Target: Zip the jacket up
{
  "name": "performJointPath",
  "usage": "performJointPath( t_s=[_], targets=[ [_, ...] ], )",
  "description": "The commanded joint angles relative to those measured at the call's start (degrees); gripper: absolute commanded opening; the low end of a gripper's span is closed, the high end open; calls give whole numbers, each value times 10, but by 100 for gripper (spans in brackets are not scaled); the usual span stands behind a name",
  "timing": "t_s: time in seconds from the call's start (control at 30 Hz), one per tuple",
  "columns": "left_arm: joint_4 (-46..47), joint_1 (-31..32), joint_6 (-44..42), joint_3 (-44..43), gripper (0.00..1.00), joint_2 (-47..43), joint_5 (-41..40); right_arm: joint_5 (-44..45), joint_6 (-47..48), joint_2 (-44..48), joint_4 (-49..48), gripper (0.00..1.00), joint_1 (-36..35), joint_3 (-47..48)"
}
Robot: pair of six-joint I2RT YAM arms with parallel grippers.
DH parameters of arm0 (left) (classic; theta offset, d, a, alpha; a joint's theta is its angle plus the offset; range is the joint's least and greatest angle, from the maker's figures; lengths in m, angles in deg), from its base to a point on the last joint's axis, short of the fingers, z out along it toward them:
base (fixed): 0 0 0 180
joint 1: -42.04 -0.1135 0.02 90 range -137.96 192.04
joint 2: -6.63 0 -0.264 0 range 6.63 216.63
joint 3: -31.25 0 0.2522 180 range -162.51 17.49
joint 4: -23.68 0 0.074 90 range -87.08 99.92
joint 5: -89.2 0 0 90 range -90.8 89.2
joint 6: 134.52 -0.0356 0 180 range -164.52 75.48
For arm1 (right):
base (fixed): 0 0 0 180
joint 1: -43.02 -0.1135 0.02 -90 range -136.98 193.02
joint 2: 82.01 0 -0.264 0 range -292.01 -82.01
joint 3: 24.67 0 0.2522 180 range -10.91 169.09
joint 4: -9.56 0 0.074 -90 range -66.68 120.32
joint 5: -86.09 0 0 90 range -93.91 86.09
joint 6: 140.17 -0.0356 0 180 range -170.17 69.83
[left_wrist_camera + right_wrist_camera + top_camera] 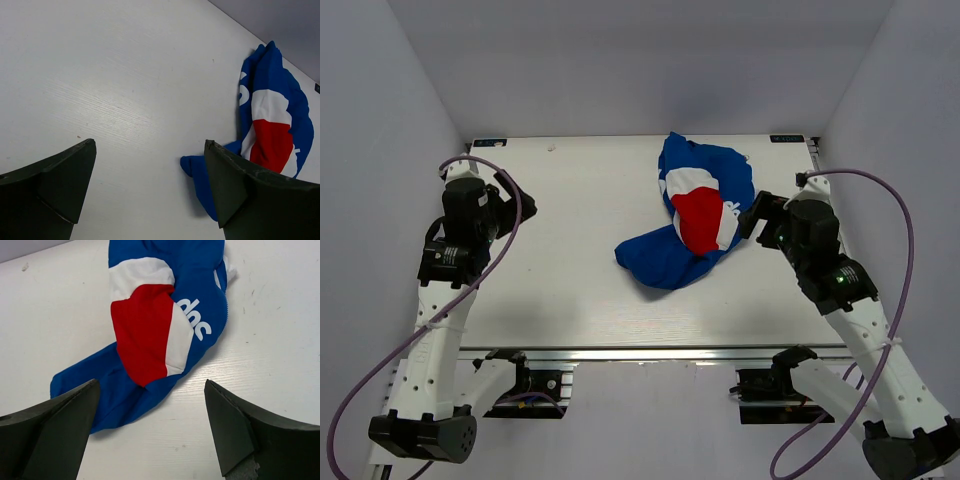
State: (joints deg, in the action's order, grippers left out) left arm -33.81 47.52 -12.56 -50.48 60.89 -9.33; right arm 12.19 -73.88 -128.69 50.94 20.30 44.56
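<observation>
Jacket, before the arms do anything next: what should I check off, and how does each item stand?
1. Jacket lying flat: not ok, bunched in a heap.
2. Zipper pull found: cannot tell, none clearly visible.
3. Right gripper open and empty: ok, close to the jacket.
4. Left gripper open and empty: ok, apart from the jacket.
5. Jacket wholly on the table: ok.

A white wood-grain table (pixel 570 300) sits enclosed by plain pale grey walls (pixel 650 70).
</observation>
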Motion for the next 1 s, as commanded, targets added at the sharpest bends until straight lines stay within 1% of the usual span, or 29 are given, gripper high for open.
performJointPath(
  t_s=[0.0,0.13,0.23,0.33,0.37,0.4,0.43,0.53,0.57,0.67,0.77,0.8,0.87,0.9,0.93,0.97],
  targets=[
    [-15,1,-1,-4,98,-6,-14,17,9,-7,3,89,0,2],
    [-23,1,-2,2,98,18,7,-20,49,-24,-36,89,0,-10],
    [6,1,-1,32,98,26,36,-19,75,-61,-47,89,0,1],
    [38,1,4,60,98,39,76,-6,88,-128,-39,89,2,31],
    [44,1,5,75,98,45,84,-3,91,-167,-38,89,3,39],
    [50,1,5,81,98,60,89,-2,95,-186,-41,89,5,46],
    [56,1,4,85,98,68,113,-7,106,-206,-47,89,11,52],
    [53,1,0,95,98,99,120,-18,112,-312,-47,89,31,89],
    [53,0,0,97,98,104,117,-19,116,-334,-53,89,36,101],
    [57,1,-1,100,98,121,111,-30,126,-415,-74,89,57,112],
    [69,0,-5,102,98,123,127,-41,132,-488,-94,89,67,116],
    [78,1,-7,106,98,123,129,-56,136,-503,-119,89,67,116],
    [83,0,-8,109,98,123,130,-76,139,-557,-128,78,68,129],
    [85,0,-9,110,98,123,129,-105,140,-575,-113,70,68,160],
    [87,0,-9,110,98,124,129,-123,144,-606,-102,57,68,178],
    [86,1,-9,110,98,120,128,-136,144,-618,-94,28,68,195]
  ],
)
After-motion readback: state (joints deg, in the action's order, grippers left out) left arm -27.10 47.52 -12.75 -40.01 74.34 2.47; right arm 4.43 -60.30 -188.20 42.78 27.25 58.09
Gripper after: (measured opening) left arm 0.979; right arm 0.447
